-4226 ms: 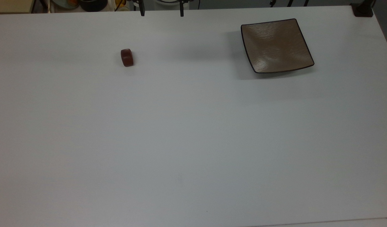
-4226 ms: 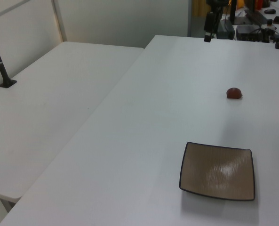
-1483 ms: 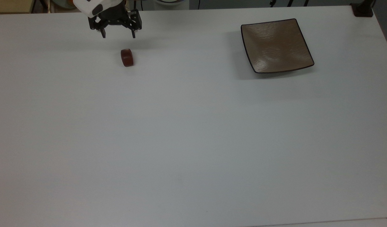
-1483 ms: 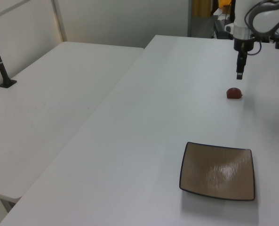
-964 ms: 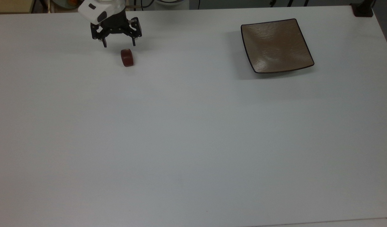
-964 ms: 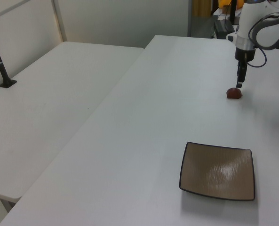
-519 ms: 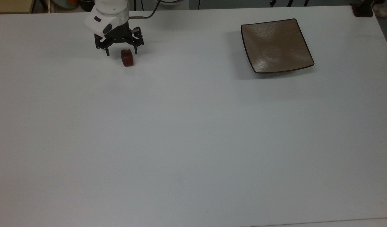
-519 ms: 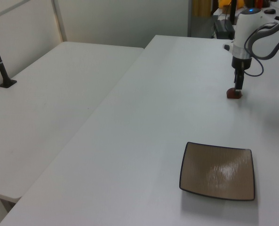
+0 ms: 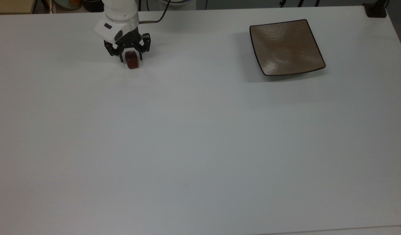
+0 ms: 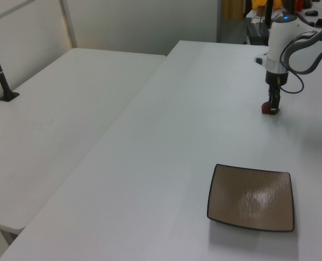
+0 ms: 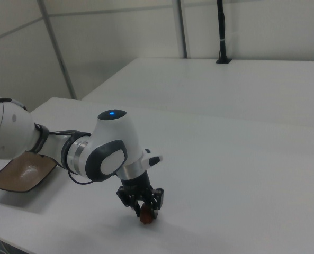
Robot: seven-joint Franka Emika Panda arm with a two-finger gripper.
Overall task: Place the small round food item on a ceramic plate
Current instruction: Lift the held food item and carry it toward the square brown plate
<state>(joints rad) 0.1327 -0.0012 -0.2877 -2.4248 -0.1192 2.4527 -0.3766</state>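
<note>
The small round food item (image 9: pixel 132 62), a dark reddish-brown short cylinder, rests on the white table (image 9: pixel 193 137) near its far edge, toward the top view's left. My gripper (image 9: pixel 131 59) has come straight down over it, one finger on each side, the jaws still partly open and closing, with a small gap at its sides. The left view has the gripper (image 10: pixel 273 106) standing upright on the item (image 10: pixel 268 109). In the right view the item (image 11: pixel 146 218) peeks out below the fingertips. The ceramic plate (image 9: pixel 286 45), square and brown-taupe with a dark rim, sits bare far off to the top view's right.
A black post base (image 9: pixel 376 11) stands at the table's far right corner in the top view. The arm's cable (image 9: pixel 154 18) trails off the far edge. A second white table (image 10: pixel 57 109) adjoins in the left view, with a black post (image 10: pixel 0 70) on it.
Over the last second the gripper dropped from just behind the item to table level around it, and its fingers began to close on it. Item and plate have not moved.
</note>
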